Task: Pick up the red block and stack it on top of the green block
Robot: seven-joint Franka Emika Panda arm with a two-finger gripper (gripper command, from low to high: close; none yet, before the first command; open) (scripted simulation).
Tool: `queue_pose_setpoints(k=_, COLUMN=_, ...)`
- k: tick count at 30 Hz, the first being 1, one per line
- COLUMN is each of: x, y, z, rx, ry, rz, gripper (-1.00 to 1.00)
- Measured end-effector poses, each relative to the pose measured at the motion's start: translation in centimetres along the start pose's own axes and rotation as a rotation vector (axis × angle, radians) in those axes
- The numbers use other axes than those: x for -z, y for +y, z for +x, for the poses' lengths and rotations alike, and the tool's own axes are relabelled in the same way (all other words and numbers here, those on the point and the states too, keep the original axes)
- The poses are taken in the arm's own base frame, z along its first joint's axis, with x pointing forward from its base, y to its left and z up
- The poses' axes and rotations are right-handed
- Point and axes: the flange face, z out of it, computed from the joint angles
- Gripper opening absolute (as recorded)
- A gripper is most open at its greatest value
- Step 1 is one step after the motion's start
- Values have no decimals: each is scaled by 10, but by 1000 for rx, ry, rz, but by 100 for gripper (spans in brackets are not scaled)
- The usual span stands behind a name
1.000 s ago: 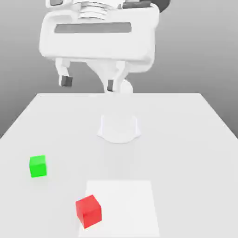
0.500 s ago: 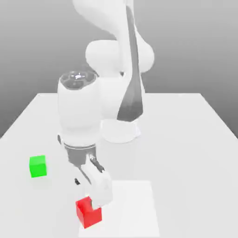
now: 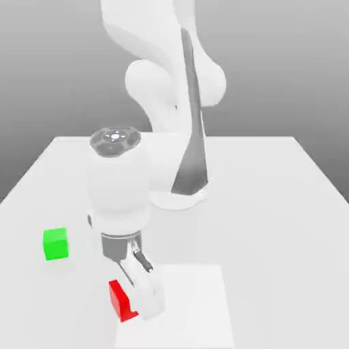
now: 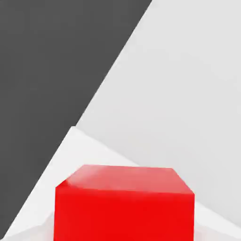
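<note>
Your gripper [image 3: 132, 305] is low in the lower left of the exterior view, its two-finger hand angled downward, closed as far as the block between its fingers lets it and holding the red block [image 3: 120, 301]. You can see part of that matte red cube sticking out on the exterior view's left of the hand, while the white housing covers the rest. Whether its underside touches anything, you cannot tell. In the hand view, the cube sits close to the camera, with its paler top face and one bright side face toward you.

Just behind the grip, the arm [image 3: 117, 180] comes down from the upper part of the exterior view, its wrist nearly vertical. Around the hand, you have the white square [image 3: 187, 303] at the lower middle, flat on the pale table [image 3: 266, 211]. Farther out, your green block [image 3: 56, 244] sits upright on the table at the exterior view's left, apart from both the gripper and the red cube, with nothing on top.
</note>
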Motion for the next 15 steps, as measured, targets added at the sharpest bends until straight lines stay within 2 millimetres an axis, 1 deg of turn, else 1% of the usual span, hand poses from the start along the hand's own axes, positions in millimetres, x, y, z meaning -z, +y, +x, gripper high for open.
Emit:
queue_pose_setpoints(k=2, x=9, y=14, z=53, rx=-182, ry=13, rz=-4, gripper=-100)
queue_pose_setpoints(k=3, x=13, y=24, z=89, rx=-298, ry=16, rz=-5, gripper=-100)
queue_pose_setpoints(k=4, x=17, y=37, z=118, rx=-408, ry=19, rz=-6, gripper=-100)
queue_pose_setpoints(k=5, x=21, y=53, z=148, rx=-528, ry=20, rz=-7, gripper=-100)
queue_pose_setpoints(k=6, x=25, y=72, z=175, rx=-645, ry=18, rz=-7, gripper=-100)
queue_pose_setpoints(k=7, x=28, y=89, z=193, rx=-744, ry=14, rz=-6, gripper=-100)
queue_pose_setpoints(k=8, x=32, y=104, z=205, rx=-832, ry=9, rz=-4, gripper=-100)
queue_pose_setpoints(k=9, x=30, y=119, z=217, rx=-914, ry=2, rz=-3, gripper=-100)
queue_pose_setpoints(k=10, x=24, y=126, z=223, rx=-955, ry=-1, rz=-2, gripper=-100)
queue_pose_setpoints(k=12, x=8, y=131, z=227, rx=-988, ry=-4, rz=-2, gripper=-100)
queue_pose_setpoints(k=15, x=-20, y=133, z=227, rx=-995, ry=-5, rz=-2, gripper=-100)
